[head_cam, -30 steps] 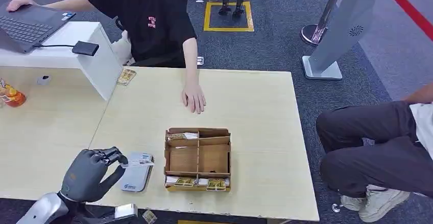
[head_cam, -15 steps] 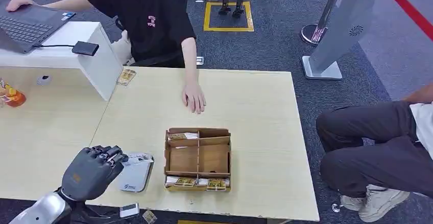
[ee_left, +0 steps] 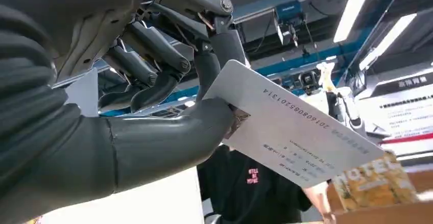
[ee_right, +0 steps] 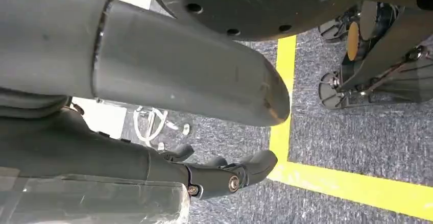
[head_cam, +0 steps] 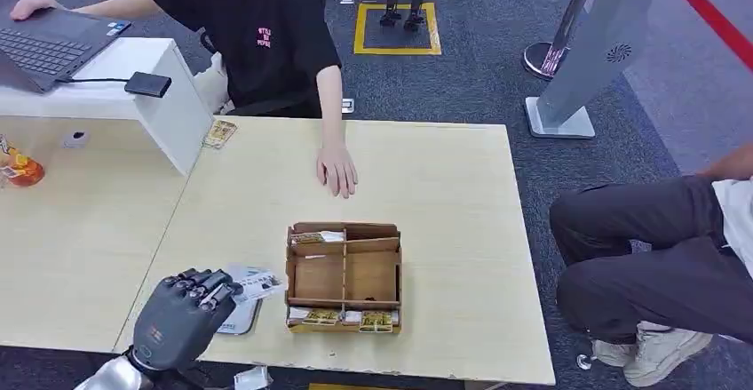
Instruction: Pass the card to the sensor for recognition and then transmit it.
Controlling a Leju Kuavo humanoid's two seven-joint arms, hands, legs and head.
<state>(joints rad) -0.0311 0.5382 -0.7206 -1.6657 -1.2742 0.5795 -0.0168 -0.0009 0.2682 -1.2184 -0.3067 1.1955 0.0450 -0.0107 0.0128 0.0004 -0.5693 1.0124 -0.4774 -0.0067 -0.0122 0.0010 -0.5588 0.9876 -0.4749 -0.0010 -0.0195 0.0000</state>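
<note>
Left hand: mine, at the near edge of the worktop, thumb and fingers pinching the card.
Card: white, printed, held over the right end of the sensor, its free end reaching toward the box; in the head view it sits at.
Sensor: grey flat reader lying on the worktop, partly under my left hand.
Right hand: mine, hanging over carpet floor, fingers curled in, holding nothing.
Box: cardboard, compartmented, just right of the sensor.
Person's hand: resting flat on the far worktop.
Progress: card at the sensor; I judge recognition about done, handover left.
Change: hand and card have shifted right since a second ago.
</note>
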